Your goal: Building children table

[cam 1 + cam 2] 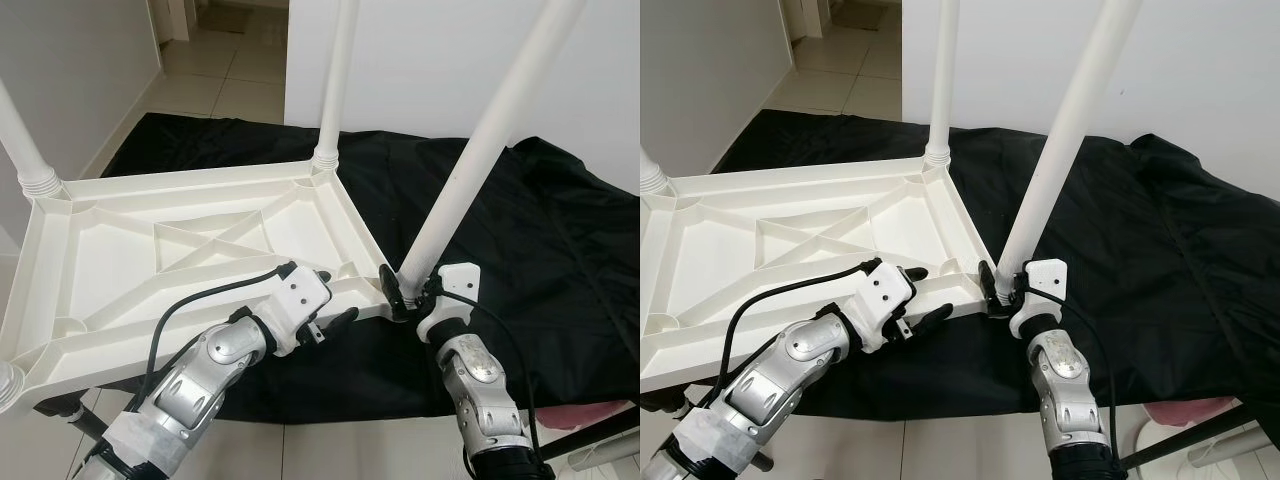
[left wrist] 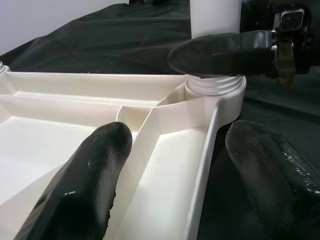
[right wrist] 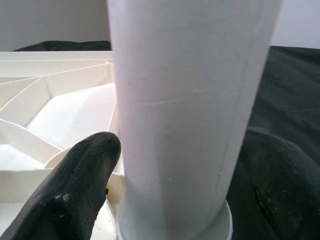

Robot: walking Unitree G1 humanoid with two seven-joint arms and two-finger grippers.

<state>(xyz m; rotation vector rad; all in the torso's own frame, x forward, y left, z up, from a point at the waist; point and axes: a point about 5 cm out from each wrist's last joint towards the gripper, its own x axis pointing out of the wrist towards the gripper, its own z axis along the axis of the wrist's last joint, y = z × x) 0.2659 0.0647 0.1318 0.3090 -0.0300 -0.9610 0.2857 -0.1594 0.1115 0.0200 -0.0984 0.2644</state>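
A white plastic children's table [image 1: 120, 250] lies upside down on a black cloth, its ribbed underside facing up. White legs stand in its corners: a far one [image 1: 337, 80], a left one [image 1: 25, 150] and the near right leg [image 1: 480, 150], which leans to the right. My right gripper [image 1: 403, 295] is shut on the base of that near right leg [image 3: 175, 125], just above its threaded socket. My left gripper [image 1: 322, 292] is open and straddles the table's near rim [image 2: 200, 170] beside the same corner, one finger inside the rim and one outside.
The black cloth [image 1: 530, 250] covers a raised surface under and to the right of the table. A white wall [image 1: 440, 50] rises close behind, with a tiled doorway [image 1: 220, 60] at the far left. A pink object [image 1: 1185, 410] and a black rod [image 1: 1200, 435] lie at the near right.
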